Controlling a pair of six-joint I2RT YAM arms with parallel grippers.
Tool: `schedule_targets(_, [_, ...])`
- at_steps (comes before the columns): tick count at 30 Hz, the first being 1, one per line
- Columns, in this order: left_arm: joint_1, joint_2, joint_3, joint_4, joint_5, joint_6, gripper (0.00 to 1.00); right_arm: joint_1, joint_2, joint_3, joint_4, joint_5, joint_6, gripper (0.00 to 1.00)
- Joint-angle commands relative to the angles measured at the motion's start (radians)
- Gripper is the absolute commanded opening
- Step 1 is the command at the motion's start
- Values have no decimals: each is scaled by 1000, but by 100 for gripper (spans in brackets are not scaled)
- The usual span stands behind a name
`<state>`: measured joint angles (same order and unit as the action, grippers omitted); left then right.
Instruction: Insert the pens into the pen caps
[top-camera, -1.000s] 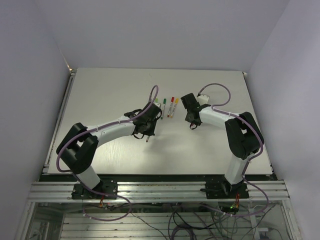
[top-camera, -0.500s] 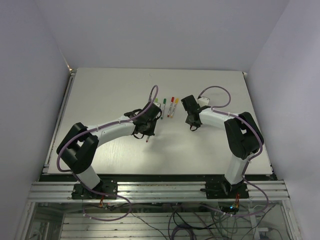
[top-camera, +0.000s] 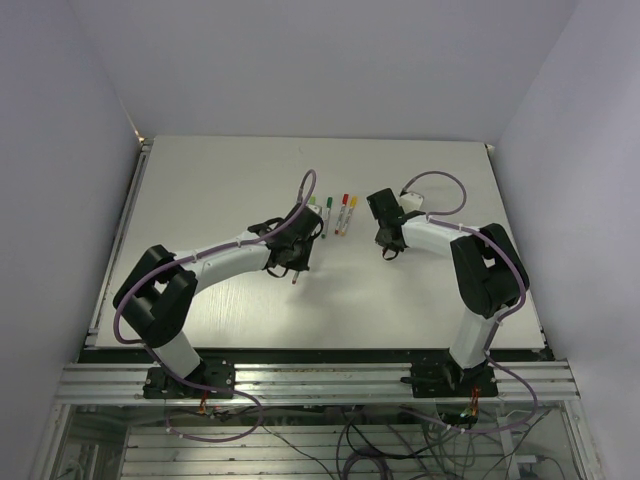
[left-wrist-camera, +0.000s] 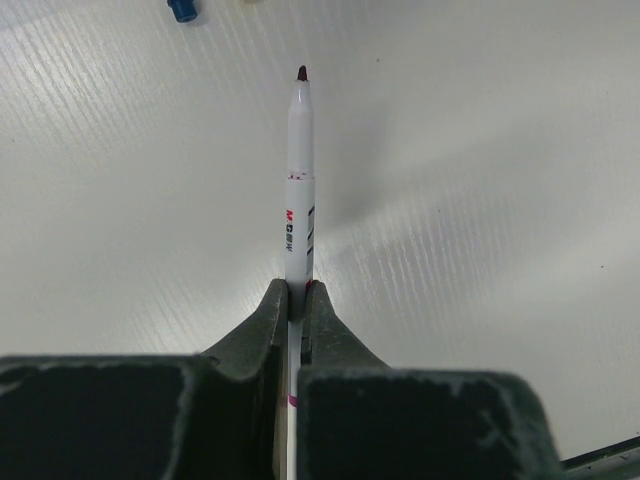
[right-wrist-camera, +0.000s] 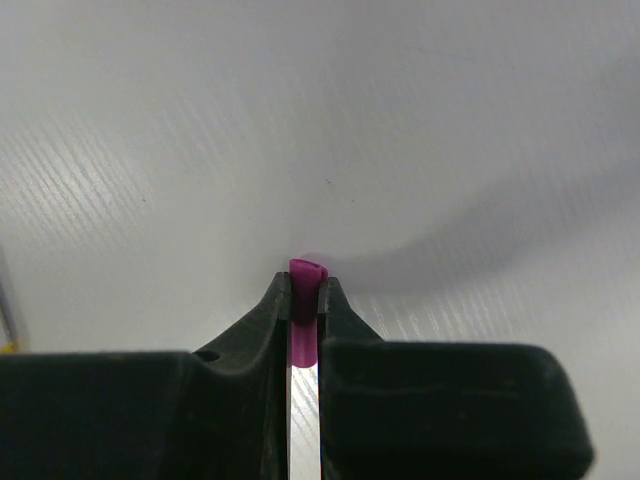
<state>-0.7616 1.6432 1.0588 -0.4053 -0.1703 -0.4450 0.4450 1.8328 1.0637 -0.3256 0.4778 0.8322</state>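
White table (top-camera: 200, 200), left end effector (left-wrist-camera: 297, 292) clamping uncapped pen (left-wrist-camera: 299, 170)

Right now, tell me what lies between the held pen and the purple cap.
Between pen and cap, only bare table, per the top view.

A white pen (left-wrist-camera: 299, 190), dark red tip bare, is held pointing just right of a blue cap (left-wrist-camera: 182, 10); a purple cap (right-wrist-camera: 306, 285) is gripped.

Bright, even light pales the tabletop (top-camera: 200, 190) almost to glare, while soft grey shadows stretch toward two o'clock in both wrist views.
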Motion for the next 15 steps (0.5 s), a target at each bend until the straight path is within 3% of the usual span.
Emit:
schedule_targets(1, [11, 8, 7, 46, 27, 7, 7, -5, 47, -37, -45, -71, -19, 0])
schedule_targets(7, [12, 7, 38, 90, 84, 47, 7, -14, -47, -7, 8, -78, -105, 0])
schedule_targets(15, [14, -8, 75, 299, 235, 49, 7, -67, -304, -48, 270, -217, -191, 0])
